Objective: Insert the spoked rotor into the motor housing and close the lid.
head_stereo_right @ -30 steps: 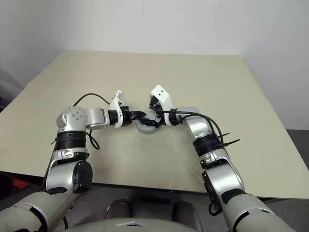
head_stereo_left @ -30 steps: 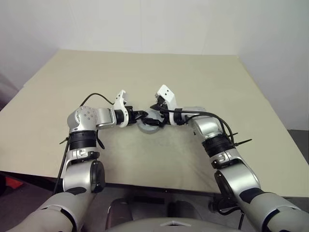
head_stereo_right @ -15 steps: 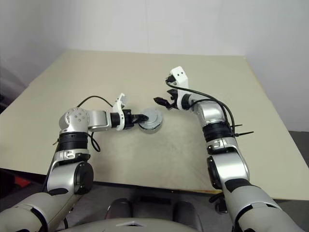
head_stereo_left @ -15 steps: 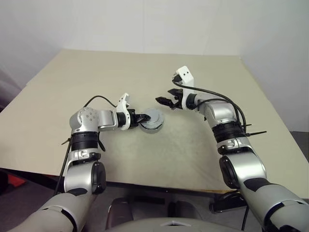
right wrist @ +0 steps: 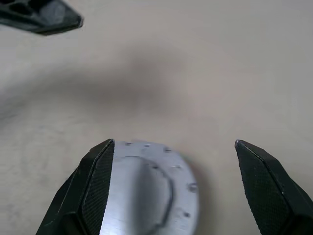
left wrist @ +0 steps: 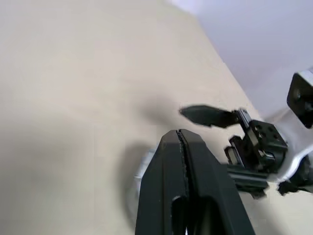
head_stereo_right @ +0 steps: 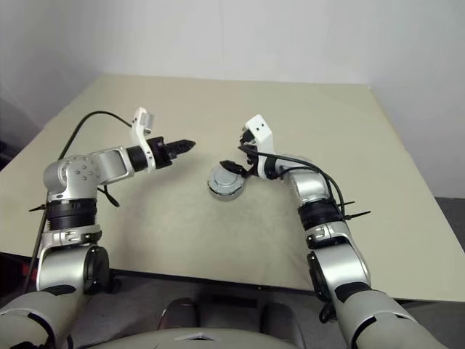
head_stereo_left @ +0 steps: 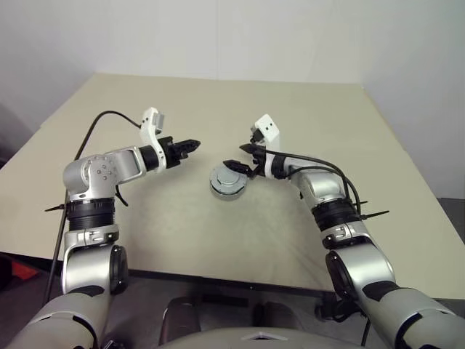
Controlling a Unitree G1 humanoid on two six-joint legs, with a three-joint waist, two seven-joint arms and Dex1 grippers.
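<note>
The motor housing (head_stereo_left: 227,182), a short round silver cup, stands on the beige table (head_stereo_left: 218,233) near its middle. A flat silver-grey lid (right wrist: 146,188) covers its top. The spoked rotor is hidden. My right gripper (head_stereo_left: 238,158) hovers just over the housing's right side, open, with one fingertip (right wrist: 98,181) above the lid and the other out past its edge. Nothing is between the fingers. My left gripper (head_stereo_left: 193,145) is shut and empty. It is raised above the table to the left of the housing, pointing toward it, with a clear gap between them.
The table's far edge meets a white wall (head_stereo_left: 232,36). A black cable (head_stereo_left: 109,116) loops off my left wrist and another cable (head_stereo_left: 320,160) runs along my right forearm. Bare tabletop surrounds the housing on all sides.
My left gripper has pulled away from the housing, up and to the left. My right gripper, which had lifted away half a second ago, has come back down beside the housing.
</note>
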